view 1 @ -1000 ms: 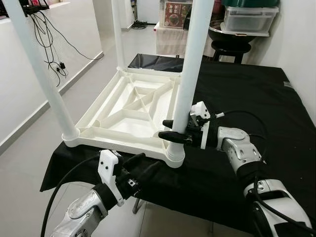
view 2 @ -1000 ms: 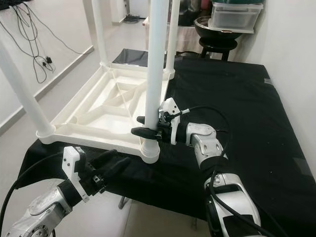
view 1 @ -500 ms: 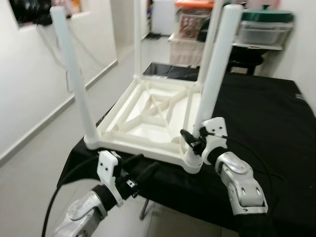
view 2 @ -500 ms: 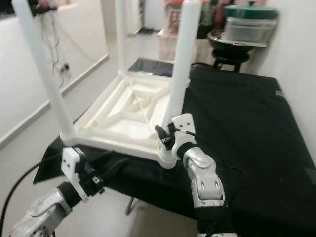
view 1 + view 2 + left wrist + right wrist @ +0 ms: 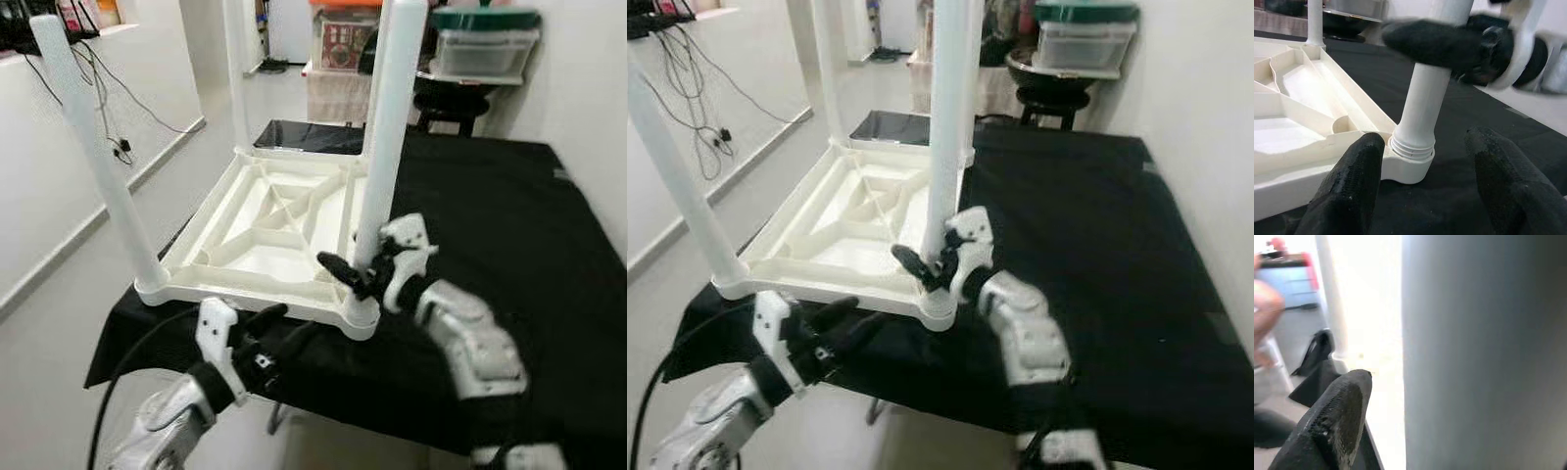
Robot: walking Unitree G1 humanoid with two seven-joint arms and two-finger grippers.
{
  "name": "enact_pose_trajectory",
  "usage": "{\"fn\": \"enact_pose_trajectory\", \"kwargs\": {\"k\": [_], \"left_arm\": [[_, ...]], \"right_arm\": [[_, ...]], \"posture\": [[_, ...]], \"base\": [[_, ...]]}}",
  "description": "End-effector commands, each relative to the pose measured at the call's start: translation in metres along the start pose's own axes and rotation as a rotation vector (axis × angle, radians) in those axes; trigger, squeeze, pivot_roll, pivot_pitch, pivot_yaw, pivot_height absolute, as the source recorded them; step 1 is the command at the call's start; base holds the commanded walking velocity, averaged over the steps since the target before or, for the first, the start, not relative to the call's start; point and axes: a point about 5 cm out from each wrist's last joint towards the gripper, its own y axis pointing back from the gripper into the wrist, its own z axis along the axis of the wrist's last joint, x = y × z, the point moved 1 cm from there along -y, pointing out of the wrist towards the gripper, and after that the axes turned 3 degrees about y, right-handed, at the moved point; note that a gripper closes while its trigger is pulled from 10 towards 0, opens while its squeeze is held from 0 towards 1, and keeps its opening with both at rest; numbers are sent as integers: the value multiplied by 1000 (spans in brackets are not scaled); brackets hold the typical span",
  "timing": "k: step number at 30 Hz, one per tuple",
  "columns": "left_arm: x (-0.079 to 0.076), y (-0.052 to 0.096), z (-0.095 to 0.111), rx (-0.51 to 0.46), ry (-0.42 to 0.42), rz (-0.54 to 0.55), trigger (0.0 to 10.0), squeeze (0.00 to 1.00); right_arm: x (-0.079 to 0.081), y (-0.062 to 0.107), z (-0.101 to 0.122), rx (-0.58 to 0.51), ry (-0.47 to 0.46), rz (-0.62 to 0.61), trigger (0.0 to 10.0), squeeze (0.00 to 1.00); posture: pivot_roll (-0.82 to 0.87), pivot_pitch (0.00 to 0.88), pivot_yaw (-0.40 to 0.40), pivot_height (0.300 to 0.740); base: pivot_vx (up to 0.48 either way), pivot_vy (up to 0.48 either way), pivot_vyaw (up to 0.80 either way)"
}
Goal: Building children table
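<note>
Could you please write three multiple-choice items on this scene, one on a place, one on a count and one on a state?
1. Where does the upturned white plastic children's table top lie?
A. On the black cloth-covered table
B. On the floor
C. On a stool

2. How many white tube legs stand up from it?
A. One
B. Two
C. Four

3. How is the left gripper?
A. Shut on a leg
B. Open, holding nothing
C. Shut on a cable

Answers: 1 A, the top rests on the black cloth. 2 C, one leg rises at each corner. 3 B, its black fingers stand apart before the near corner socket, while the right gripper is at the near leg.
</note>
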Motion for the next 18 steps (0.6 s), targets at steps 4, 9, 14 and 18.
{"fn": "enact_pose_trajectory", "kwargs": {"k": [4, 9, 14, 18], "left_arm": [[1, 0, -2, 4, 3, 4, 10000, 0], [1, 0, -1, 2, 2, 7, 10000, 0], [0, 1, -1, 2, 1, 9, 10000, 0], [-1, 2, -1, 3, 2, 8, 10000, 0]], "right_arm": [[5, 0, 0, 13, 26, 250, 10000, 0], [-3, 2, 2, 52, 18, 386, 10000, 0], [-7, -2, 5, 49, -11, 422, 0, 0], [-11, -6, 7, 45, -27, 448, 0, 0]], "posture": [[3, 1, -18, 740], [7, 0, -21, 740], [13, 5, -21, 740], [15, 13, -23, 740]], "base": [[0, 0, 0], [0, 0, 0], [0, 0, 0], [0, 0, 0]]}}
